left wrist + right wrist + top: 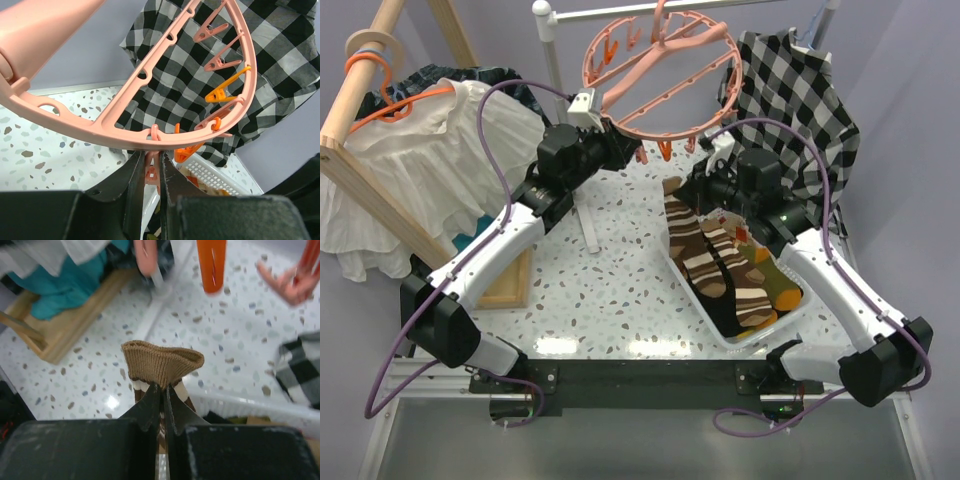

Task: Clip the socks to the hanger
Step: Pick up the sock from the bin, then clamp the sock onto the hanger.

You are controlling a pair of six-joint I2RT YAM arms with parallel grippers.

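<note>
Tabletop [620, 290]: white speckled terrazzo. White plastic basket [738, 338] right of centre, set at a slant. Black-and-white checked shirt [800, 90] hangs far right, behind the basket. Far left: orange coat hanger [420, 99] carrying a white blouse [410, 170], hooked on a wooden rack [346, 100]; teal garment [65, 292] behind the blouse. Rack's wooden foot [510, 285] rests on the tabletop, left. White upright pole [553, 55] far centre, a white bar [588, 225] lying on the tabletop near it

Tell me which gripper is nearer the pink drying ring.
Left. The left gripper is just under the ring, shut on one clip; the right gripper is lower, by the basket, shut on a brown sock.
</note>
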